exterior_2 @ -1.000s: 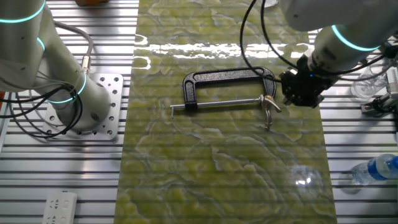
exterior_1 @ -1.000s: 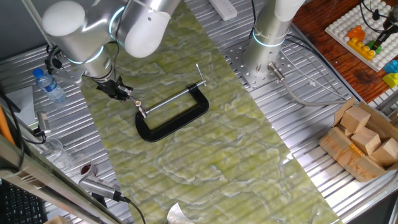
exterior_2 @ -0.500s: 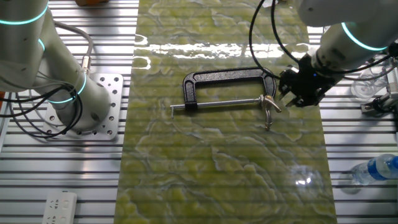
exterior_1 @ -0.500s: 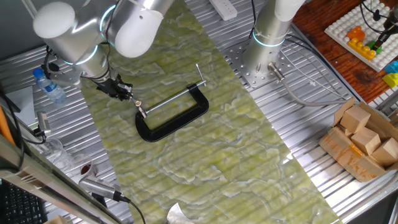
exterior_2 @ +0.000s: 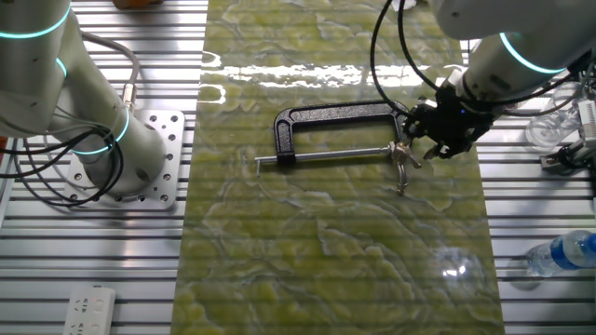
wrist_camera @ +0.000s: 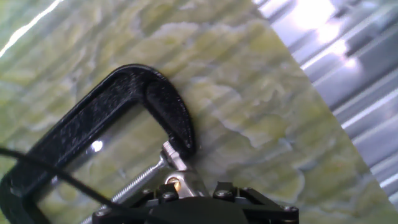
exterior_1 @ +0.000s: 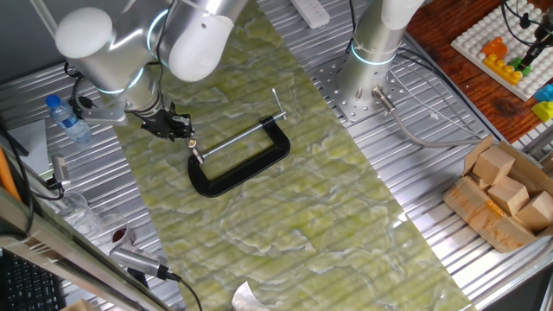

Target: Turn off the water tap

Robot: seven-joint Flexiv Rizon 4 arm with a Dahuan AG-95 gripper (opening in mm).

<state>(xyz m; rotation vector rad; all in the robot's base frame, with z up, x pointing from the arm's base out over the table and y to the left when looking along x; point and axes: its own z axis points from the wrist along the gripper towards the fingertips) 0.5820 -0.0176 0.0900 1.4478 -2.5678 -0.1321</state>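
Observation:
A small silver water tap (exterior_2: 400,160) with a brass-coloured bit is held in the jaw of a black C-clamp (exterior_2: 340,115) that lies flat on the green mat. It also shows in one fixed view (exterior_1: 195,153) and in the hand view (wrist_camera: 180,178), at the clamp's jaw end (wrist_camera: 171,112). The clamp's long silver screw (exterior_1: 242,134) runs to a thin cross-bar (exterior_1: 277,102) at the far end. My gripper (exterior_2: 416,140) hangs right at the tap, also seen in one fixed view (exterior_1: 180,131). In the hand view (wrist_camera: 194,190) its black fingers stand apart on either side of the tap's silver top.
A second arm's base (exterior_1: 371,52) stands on the slatted table beside the mat, with a grey hose (exterior_1: 406,121) near it. A water bottle (exterior_1: 67,117) lies close behind my arm. A box of wooden blocks (exterior_1: 505,194) and toy bricks (exterior_1: 510,47) sit at the far side.
My gripper has moved in towards the clamp's jaw end and now sits closer to the tap. The clamp and tap have not moved.

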